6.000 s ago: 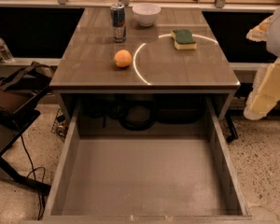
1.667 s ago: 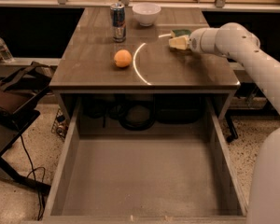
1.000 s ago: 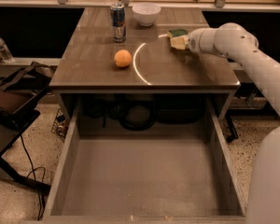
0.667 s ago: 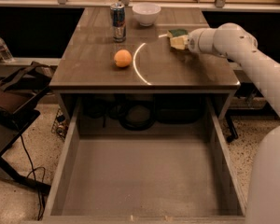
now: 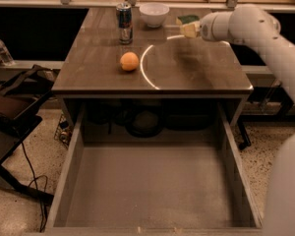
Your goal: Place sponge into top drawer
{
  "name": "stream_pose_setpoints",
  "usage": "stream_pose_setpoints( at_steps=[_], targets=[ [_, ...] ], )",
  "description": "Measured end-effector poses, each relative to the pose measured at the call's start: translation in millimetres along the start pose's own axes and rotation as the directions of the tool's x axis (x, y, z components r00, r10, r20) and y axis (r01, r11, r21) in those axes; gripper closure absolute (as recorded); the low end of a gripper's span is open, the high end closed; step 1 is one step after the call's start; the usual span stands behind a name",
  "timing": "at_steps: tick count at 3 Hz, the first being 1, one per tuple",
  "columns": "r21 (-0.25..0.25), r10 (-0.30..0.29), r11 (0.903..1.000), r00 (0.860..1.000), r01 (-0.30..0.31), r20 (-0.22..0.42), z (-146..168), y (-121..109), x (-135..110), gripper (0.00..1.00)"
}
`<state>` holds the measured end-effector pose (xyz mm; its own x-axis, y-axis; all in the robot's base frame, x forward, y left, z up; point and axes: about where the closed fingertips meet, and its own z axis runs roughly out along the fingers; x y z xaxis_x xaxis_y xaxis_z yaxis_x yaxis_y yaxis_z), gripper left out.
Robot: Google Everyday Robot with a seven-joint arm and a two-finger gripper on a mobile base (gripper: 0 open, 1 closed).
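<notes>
The sponge [image 5: 187, 19], dark green over pale yellow foam, is at the far right of the brown tabletop [image 5: 187, 75], lifted a little above it. My gripper [image 5: 188, 27] reaches in from the right on a white arm [image 5: 246, 26] and is shut on the sponge. A shadow lies on the wood below them. The top drawer [image 5: 147, 181], wide and grey, is pulled fully open under the tabletop's front edge, and nothing lies in it.
An orange [image 5: 129, 61] sits left of centre on the table. A drink can [image 5: 124, 22] and a white bowl [image 5: 154, 14] stand at the back. A bright curved glare line crosses the wood. A dark stand [image 5: 10, 107], cables and a water bottle [image 5: 1, 50] are at the left.
The arm came in from the right and closed on the sponge. Since the last frames the gripper and sponge have risen off the tabletop.
</notes>
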<state>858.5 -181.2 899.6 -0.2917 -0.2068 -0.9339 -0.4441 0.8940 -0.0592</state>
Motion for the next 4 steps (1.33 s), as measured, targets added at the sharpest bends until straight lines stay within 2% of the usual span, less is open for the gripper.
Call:
stream_pose_setpoints(
  at_steps=[1,2,3,4],
  targets=[
    [0.004,-0.025,0.9997,1.000,0.025,-0.001,-49,0,-10,1.00],
    [0.050,-0.050,0.9975,0.999,0.050,0.003,-138,0,-17,1.00],
    [0.062,-0.068,0.9955,0.996,0.071,-0.061,-199,14,22,1.00],
    [-0.010,-0.087,0.9962,0.989,0.087,-0.118,-246,45,61,1.00]
  ],
)
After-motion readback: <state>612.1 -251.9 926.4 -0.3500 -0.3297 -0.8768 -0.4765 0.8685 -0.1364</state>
